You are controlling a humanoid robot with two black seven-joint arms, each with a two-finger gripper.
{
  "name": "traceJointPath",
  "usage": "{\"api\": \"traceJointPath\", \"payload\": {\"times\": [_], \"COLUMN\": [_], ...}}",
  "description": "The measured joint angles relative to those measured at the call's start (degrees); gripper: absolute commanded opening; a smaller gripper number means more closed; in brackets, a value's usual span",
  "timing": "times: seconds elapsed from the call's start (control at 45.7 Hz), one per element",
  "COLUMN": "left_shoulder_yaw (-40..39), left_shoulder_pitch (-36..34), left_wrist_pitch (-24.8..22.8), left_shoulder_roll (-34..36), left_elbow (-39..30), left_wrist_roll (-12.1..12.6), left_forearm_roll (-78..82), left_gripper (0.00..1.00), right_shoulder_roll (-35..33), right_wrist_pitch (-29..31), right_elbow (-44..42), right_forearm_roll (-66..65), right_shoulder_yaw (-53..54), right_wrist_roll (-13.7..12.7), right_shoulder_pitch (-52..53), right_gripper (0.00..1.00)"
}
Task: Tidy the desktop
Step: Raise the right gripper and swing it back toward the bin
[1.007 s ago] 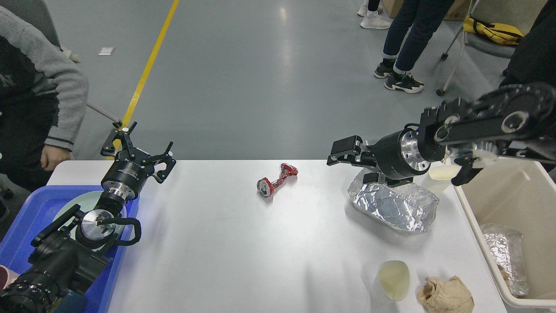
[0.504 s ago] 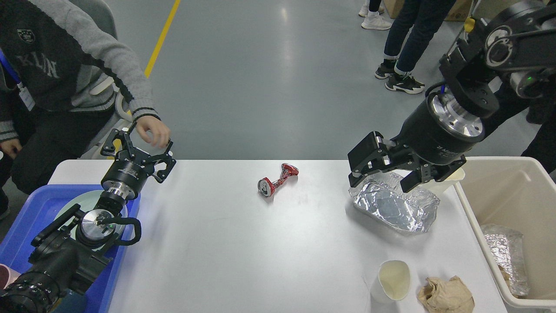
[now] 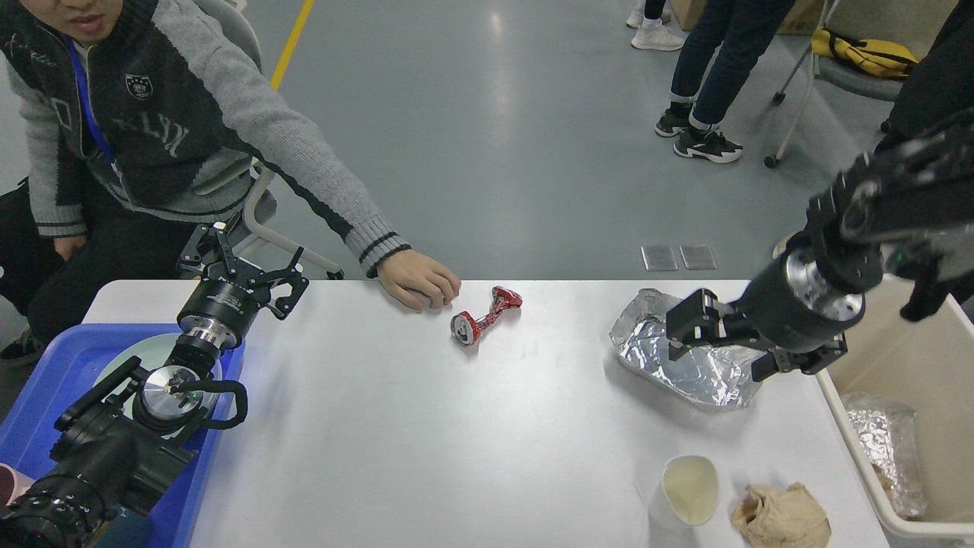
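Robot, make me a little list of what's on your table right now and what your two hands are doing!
table: white desktop
middle: crushed red can
right side: foil wad, paper cup, crumpled brown paper
bin: more foil inside
blue tray: plate inside
left gripper: open, empty, above the tray's far edge
right gripper: open, at the foil wad
person's hand: on the table beside the can

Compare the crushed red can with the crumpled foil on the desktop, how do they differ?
The crushed red can is small, narrow and twisted; the crumpled foil is a much bigger, bulky silver lump. The can lies near the far middle edge of the desktop, close to a person's hand; the foil sits toward the right, with the right hand open over it. Both are crushed metal rubbish resting on the desktop.
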Motion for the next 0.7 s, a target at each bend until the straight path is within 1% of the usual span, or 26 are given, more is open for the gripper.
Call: {"api": "traceJointPath", "payload": {"times": [0.088, 0.438, 0.504, 0.701], "left_shoulder_yaw": [0.0, 0.02, 0.02, 0.02], "left_shoulder_pitch": [0.0, 0.0, 0.0, 0.01], "left_wrist_pitch": [0.0, 0.02, 0.02, 0.02], "left_shoulder_roll": [0.0, 0.0, 0.0, 0.0], "left_elbow": [0.0, 0.0, 0.0, 0.0], "left_wrist_roll": [0.0, 0.0, 0.0, 0.0], "left_forearm_roll": [0.01, 0.01, 0.01, 0.04], "left_gripper": [0.96, 0.96, 0.96, 0.96], "right_shoulder_roll": [0.32, 1.66, 1.16, -2.81], "right_wrist_pitch": [-4.25, -13.71, -14.81, -15.56], "right_elbow": [-0.01, -0.65, -0.7, -0.46], "right_forearm_roll": [1.03, 2.32, 2.33, 2.33], "right_shoulder_yaw": [0.19, 0.74, 0.59, 1.21], "right_wrist_roll": [0.11, 0.09, 0.07, 0.16], "right_shoulder_pitch": [-3.64, -13.62, -14.67, -17.78], "right_gripper": [1.0, 1.0, 1.0, 1.0]}}
